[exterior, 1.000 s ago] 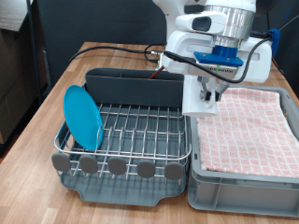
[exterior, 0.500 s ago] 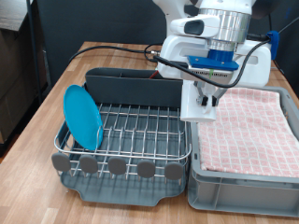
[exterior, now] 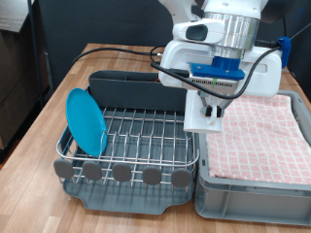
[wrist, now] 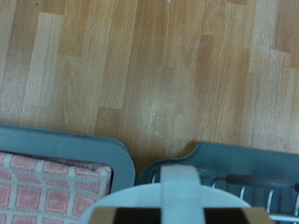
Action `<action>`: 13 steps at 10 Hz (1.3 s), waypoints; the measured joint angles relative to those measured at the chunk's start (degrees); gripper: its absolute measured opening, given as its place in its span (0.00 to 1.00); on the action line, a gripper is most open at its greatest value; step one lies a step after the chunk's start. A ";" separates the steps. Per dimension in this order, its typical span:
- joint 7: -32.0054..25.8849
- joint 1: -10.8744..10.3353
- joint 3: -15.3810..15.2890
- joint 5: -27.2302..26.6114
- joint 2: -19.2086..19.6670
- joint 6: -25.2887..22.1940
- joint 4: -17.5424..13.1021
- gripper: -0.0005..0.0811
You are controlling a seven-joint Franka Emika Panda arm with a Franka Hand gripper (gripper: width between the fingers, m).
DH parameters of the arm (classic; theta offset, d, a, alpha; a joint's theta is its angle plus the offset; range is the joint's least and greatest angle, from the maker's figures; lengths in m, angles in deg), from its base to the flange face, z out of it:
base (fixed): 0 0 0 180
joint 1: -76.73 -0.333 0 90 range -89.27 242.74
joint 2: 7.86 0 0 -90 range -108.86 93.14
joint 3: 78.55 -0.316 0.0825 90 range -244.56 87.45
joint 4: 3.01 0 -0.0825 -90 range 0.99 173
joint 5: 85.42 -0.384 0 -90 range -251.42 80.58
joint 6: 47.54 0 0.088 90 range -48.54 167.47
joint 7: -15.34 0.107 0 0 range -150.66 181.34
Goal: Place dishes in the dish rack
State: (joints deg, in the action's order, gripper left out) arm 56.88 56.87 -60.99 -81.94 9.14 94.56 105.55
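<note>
My gripper (exterior: 210,103) is shut on the white mug (exterior: 201,114) and holds it in the air above the seam between the dish rack (exterior: 136,136) and the cloth-lined crate. In the wrist view the mug (wrist: 177,198) fills the lower edge, handle towards the camera. The light-blue plate (exterior: 85,121) stands upright in the rack's wire grid at the exterior view's left. The tall grey compartment (exterior: 136,90) runs along the rack's far side. The round grey discs (exterior: 121,173) line its near edge. The wooden spoon is not in view.
The grey crate lined with pink checkered cloth (exterior: 258,136) sits at the exterior view's right, against the rack; it also shows in the wrist view (wrist: 47,177). Both stand on a wooden table (exterior: 78,78). A black cable (exterior: 126,53) lies behind the rack.
My gripper has barely moved the mug, which is still above the seam between the rack and the crate. The plate has not moved.
</note>
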 joint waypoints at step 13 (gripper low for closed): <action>-9.99 7.89 -4.56 -9.08 15.32 -1.76 -13.08 0.10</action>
State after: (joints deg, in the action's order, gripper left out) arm 46.88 64.76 -65.56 -91.03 24.46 92.80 92.46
